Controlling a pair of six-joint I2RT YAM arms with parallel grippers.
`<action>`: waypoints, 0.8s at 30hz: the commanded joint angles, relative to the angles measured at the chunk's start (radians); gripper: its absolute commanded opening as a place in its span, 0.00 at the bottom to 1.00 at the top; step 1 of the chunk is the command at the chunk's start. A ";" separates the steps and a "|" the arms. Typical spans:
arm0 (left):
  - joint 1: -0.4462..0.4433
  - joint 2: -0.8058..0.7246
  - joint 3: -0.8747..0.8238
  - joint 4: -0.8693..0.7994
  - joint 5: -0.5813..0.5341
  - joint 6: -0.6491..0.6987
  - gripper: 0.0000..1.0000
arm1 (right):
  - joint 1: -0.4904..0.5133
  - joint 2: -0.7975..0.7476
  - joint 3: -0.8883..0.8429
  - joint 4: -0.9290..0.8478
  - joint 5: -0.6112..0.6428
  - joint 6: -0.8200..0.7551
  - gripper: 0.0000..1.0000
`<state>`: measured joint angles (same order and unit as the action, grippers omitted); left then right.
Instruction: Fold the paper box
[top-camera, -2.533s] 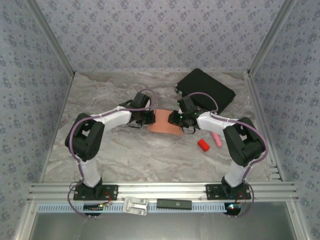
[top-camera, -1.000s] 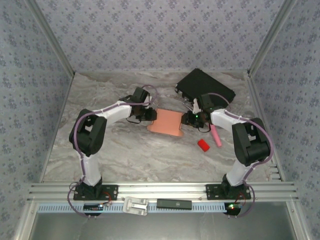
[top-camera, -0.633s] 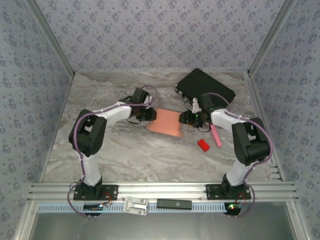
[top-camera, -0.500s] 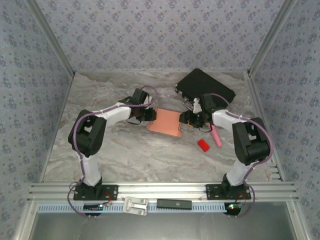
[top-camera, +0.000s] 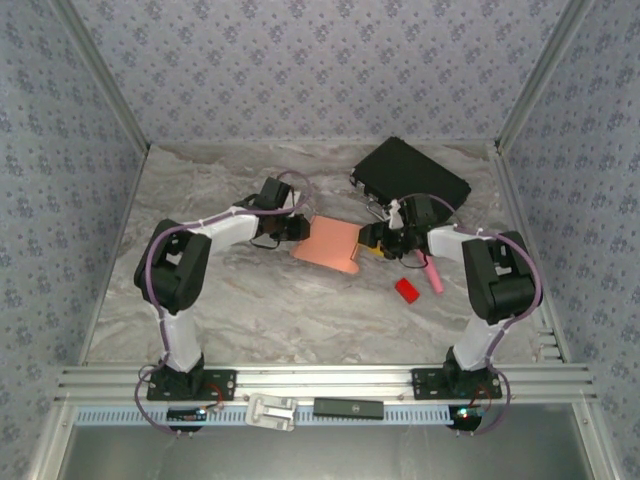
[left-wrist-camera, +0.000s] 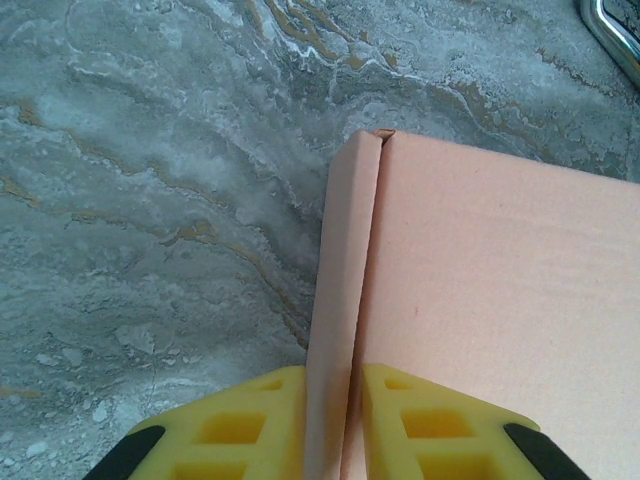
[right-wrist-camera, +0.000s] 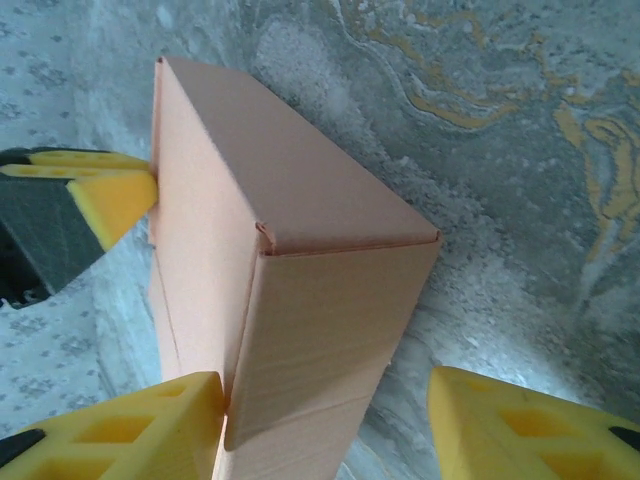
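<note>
Left gripper (left-wrist-camera: 330, 420): jaws pressed together on a thin upright flap along the box's left edge, a yellow pad on each side of it.
Right gripper (right-wrist-camera: 325, 400): jaws apart around the box's right end. One pad touches the side wall and the other stands well clear, so nothing is clamped.
Paper box (right-wrist-camera: 290, 190): salmon-orange card, on the marbled table (top-camera: 250, 310) between the two grippers, near the black case (top-camera: 410, 180). The red block (top-camera: 406, 290) and pink stick (top-camera: 431, 272) lie to its right.
Handling: probably very light. The panels look stiff, but the card should give at the creases, dent under a hard squeeze and slide on the smooth top.
Where to hold: flap edges and folded corners look safest, one side pinned while the other is worked. The middle of a wide panel would likely buckle.
Wrist views: the left shows the pinched flap and its crease. The right shows the box has depth, a top panel meeting an end panel at a corner seam.
Top view: shows both arms and the neighbouring objects, but the box reads as a flat patch.
</note>
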<state>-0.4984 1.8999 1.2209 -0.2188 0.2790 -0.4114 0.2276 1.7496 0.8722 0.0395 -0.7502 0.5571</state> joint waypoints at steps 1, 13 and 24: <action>0.009 0.032 -0.038 -0.082 -0.044 0.008 0.21 | 0.017 0.038 -0.021 0.113 -0.059 0.064 0.58; 0.013 0.046 -0.046 -0.068 -0.041 0.001 0.20 | 0.058 0.080 -0.054 0.286 -0.063 0.214 0.68; 0.018 0.000 -0.063 -0.046 -0.031 -0.023 0.27 | 0.074 0.080 -0.088 0.466 -0.033 0.444 0.53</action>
<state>-0.4889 1.8980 1.2076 -0.1982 0.2775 -0.4248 0.3012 1.8256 0.8024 0.4381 -0.7998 0.8951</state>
